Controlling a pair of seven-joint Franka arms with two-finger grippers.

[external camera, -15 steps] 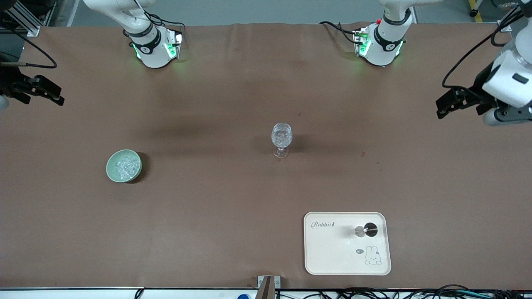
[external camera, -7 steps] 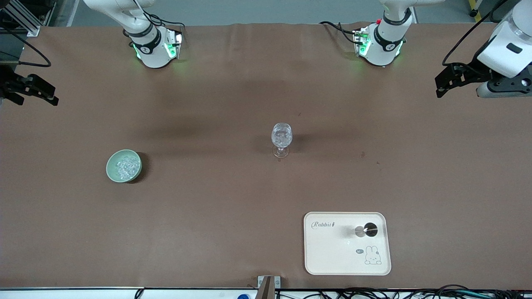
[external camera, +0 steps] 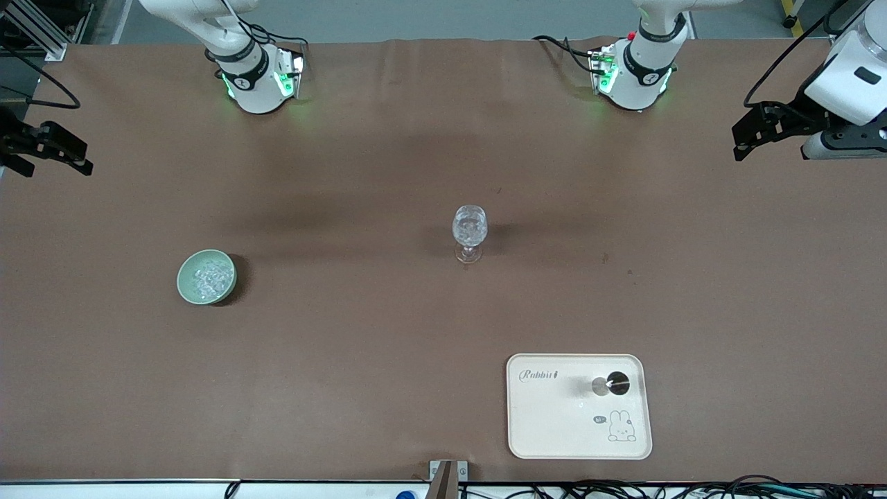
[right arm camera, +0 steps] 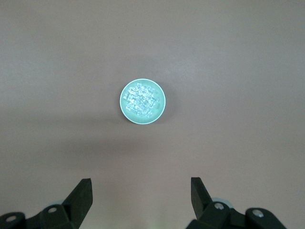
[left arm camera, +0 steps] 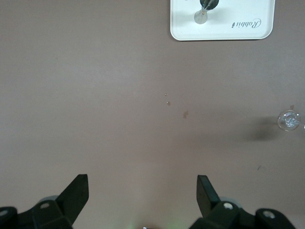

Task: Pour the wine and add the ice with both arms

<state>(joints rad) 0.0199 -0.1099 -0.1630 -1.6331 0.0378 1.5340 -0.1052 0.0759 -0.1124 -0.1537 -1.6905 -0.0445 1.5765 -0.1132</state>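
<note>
both my left end effector (left arm camera: 141, 191) and right end effector (right arm camera: 140, 193) wide open, holding nothing, raised over the bench (external camera: 388, 333) ends; ice (external camera: 207, 276) already in glass (external camera: 470, 226), wine pour status unclear.

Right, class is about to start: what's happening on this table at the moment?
Nothing is being handled yet. Both arms hang high at the table's ends with open end effectors: the right end effector looks down over the green bowl of ice, the left end effector over bare table. The stemmed glass stands mid-table. Nearer the camera, a white tray carries a small dark object.
</note>
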